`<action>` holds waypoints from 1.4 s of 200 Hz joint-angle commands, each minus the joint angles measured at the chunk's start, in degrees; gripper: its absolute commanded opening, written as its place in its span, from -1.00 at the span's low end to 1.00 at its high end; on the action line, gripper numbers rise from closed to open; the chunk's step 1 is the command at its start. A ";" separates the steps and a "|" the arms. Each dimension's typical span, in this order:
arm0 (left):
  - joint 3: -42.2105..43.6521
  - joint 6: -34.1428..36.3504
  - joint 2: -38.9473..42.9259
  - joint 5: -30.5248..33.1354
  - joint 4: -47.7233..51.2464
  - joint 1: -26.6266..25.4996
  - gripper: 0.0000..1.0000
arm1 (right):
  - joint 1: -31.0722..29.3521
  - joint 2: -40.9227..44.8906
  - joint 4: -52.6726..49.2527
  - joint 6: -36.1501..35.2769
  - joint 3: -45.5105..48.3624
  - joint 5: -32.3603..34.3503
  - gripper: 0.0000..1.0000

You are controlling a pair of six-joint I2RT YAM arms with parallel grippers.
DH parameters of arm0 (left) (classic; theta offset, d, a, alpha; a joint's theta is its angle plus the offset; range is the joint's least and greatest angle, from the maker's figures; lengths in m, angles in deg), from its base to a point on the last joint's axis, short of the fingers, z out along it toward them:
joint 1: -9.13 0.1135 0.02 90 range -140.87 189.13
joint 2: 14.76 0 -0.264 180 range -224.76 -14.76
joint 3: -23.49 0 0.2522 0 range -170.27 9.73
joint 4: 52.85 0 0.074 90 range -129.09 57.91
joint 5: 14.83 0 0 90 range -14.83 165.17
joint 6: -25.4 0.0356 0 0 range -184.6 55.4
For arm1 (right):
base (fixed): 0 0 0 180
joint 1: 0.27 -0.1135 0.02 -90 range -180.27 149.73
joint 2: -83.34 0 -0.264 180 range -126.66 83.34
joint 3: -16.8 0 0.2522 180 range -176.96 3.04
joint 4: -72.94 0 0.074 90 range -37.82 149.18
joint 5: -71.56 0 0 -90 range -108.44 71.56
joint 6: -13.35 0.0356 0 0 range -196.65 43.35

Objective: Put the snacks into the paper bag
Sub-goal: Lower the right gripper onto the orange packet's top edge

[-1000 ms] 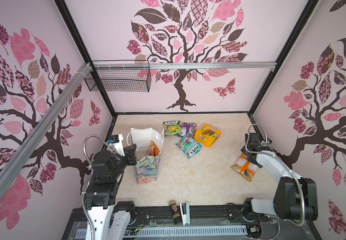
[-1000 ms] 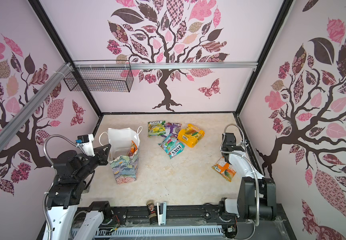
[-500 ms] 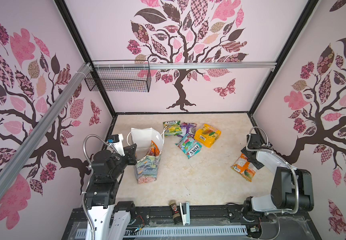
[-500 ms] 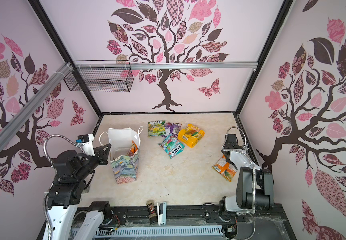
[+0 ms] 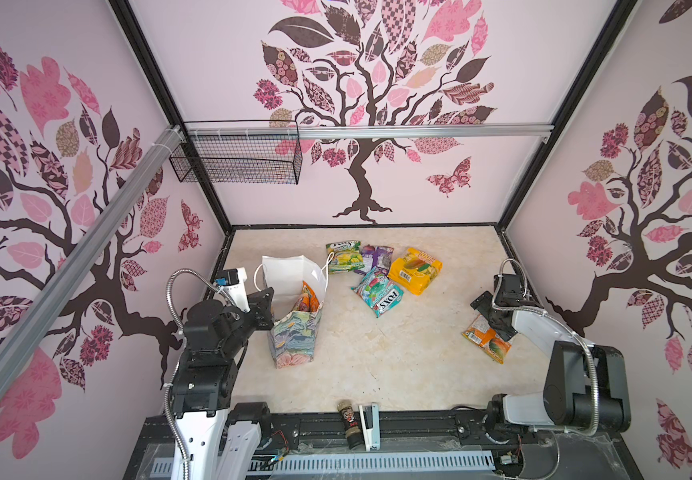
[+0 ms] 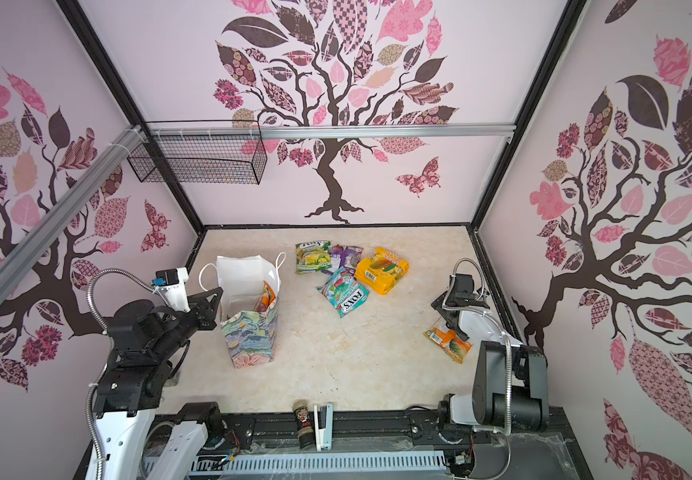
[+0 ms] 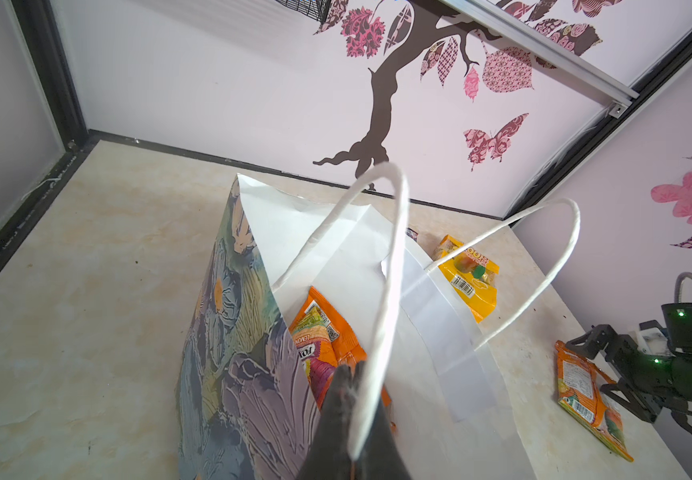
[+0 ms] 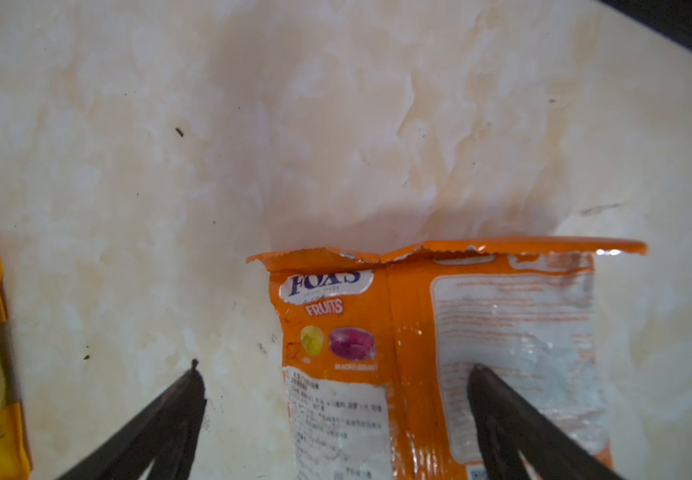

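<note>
Inspector: Where does the paper bag (image 5: 294, 336) stand?
Observer: Upright on the left part of the counter (image 5: 377, 365), mouth open; an orange packet (image 7: 327, 345) shows inside it against the white lining

Inspector: And the left jaws?
Observer: Clenched tip to tip at the bag's near rim; a white cord handle (image 7: 390, 270) runs across them; whether the cord is pinched, I cannot tell

Inspector: The right jaws?
Observer: Spread wide and low over a second orange packet (image 8: 419, 332), marked FRUITS, lying flat near the right wall; one jaw above the packet, the other above bare counter; nothing grasped

Inspector: Which snacks lie outside the bag?
Observer: Besides that one, four in a cluster toward the back, right of the bag and well apart from both arms; a green-yellow packet (image 5: 343, 257) with a purple packet (image 5: 377, 255) touching it; a yellow packet (image 5: 415, 270) just right of the purple; a teal packet (image 5: 377, 295) in front, touching the purple one

Inspector: Other items?
Observer: A dark spice jar (image 5: 347, 422) and a white stapler (image 5: 369, 426) side by side at the front edge; a black wire basket (image 5: 236, 164) hung from the rail on the back wall
</note>
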 commanded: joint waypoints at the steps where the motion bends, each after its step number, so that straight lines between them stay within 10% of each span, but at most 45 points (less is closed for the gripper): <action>1: 0.06 0.33 0.26 0.73 -0.79 0.25 -1.00 | -0.17 1.13 0.57 0.13 1.17 -3.59 0.99; 195: 0.96 -0.46 0.88 0.24 -1.40 0.21 -1.00 | -26.92 2.23 3.24 3.66 2.43 -13.78 0.94; 280: 0.93 -0.47 0.95 0.24 -1.32 0.17 -1.00 | -30.10 10.09 -7.07 -4.14 -6.00 -4.96 0.94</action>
